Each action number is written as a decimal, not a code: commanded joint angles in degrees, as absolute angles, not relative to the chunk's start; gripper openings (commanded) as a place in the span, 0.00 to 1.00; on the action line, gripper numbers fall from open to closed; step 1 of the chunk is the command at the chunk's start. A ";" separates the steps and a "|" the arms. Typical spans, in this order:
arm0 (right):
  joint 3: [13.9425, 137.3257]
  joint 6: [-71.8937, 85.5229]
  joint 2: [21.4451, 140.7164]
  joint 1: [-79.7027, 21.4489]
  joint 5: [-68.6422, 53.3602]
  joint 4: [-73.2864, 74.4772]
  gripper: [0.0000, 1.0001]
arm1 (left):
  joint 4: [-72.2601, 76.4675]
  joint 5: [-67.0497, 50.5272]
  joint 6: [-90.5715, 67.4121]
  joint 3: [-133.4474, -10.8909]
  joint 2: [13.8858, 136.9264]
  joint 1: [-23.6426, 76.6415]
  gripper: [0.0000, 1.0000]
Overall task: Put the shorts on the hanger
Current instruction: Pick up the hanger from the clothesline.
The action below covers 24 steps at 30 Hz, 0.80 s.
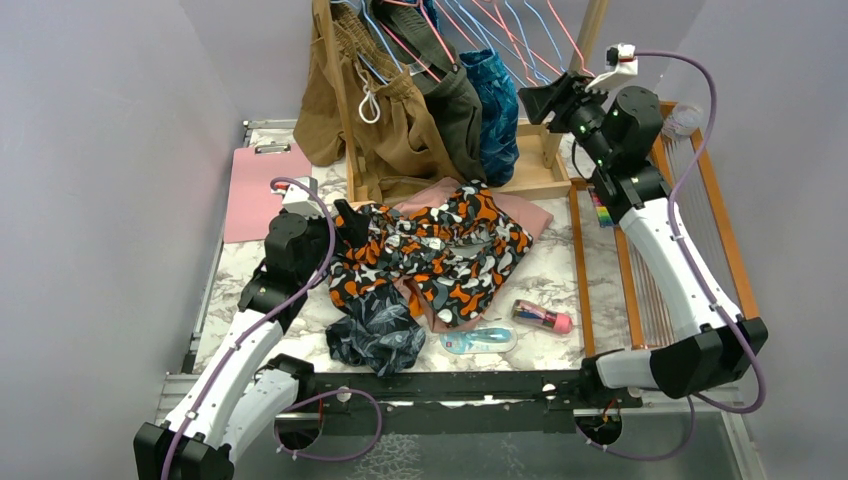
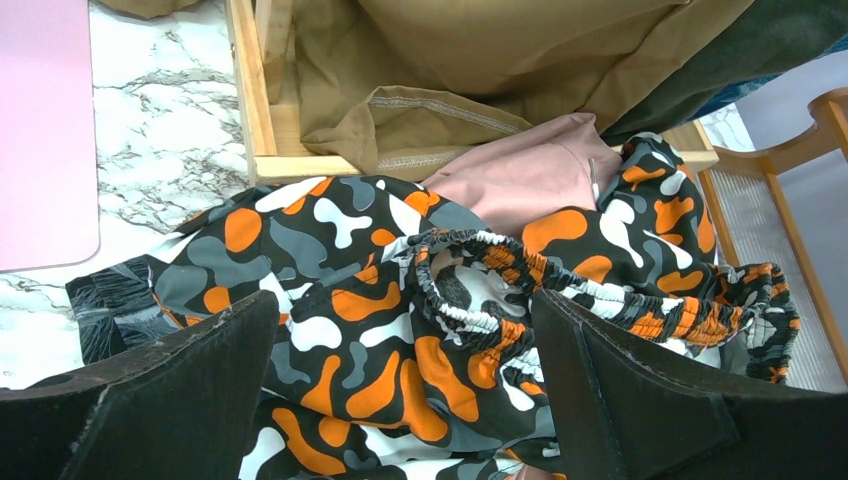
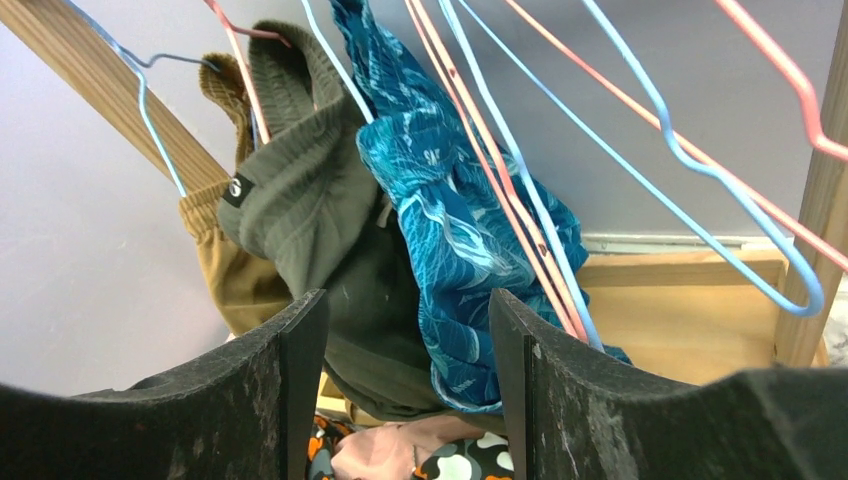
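1. left gripper (image 1: 342, 222) hovers at the left edge of the shorts (image 1: 430, 250), left of centre in the overhead view, its fingers spread wide and holding nothing
2. seen from the left wrist, the left gripper (image 2: 400, 310) frames the shorts (image 2: 350, 300), and their gathered waistband runs across the middle of the frame between the two dark pads
3. right gripper (image 1: 548, 100) is raised in the upper right of the overhead view, beside the wooden rack (image 1: 540, 180); its jaws stand apart and nothing is pinched between them
4. from the right wrist, the right gripper (image 3: 405, 300) points at hanging clothes: an olive garment (image 3: 320, 200) on the left and a teal print garment (image 3: 450, 220) in the centre
5. a pink wire hanger (image 3: 483, 150) slants down from the top centre of that frame, passing just beside the right-hand finger, with light-blue hangers (image 3: 700, 170) to its right
6. the shorts lie crumpled on the marble table (image 1: 240, 270) in the centre of the overhead view, on top of dusty-pink shorts (image 1: 525, 212), with navy leaf-print shorts (image 1: 378, 335) just below them
7. a small patch of the shorts (image 3: 450, 465) shows at the bottom edge of the right wrist view
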<state>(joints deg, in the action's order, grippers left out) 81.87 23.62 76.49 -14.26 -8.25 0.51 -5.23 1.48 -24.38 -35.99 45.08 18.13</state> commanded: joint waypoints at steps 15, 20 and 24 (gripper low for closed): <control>83.48 19.67 80.38 -14.30 1.05 2.25 0.66 | -3.51 0.16 -23.90 -36.74 44.05 18.54 0.99; 83.64 18.91 80.95 -14.28 1.77 1.98 0.68 | -3.47 0.16 -23.91 -36.74 44.04 18.54 0.99; 82.51 18.41 79.89 -14.32 2.28 0.92 0.70 | -3.47 0.12 -23.91 -36.74 44.08 18.52 0.99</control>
<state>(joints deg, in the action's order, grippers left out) 81.91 19.86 80.44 -14.26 -0.10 2.70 -5.23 1.08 -24.38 -35.99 44.88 18.15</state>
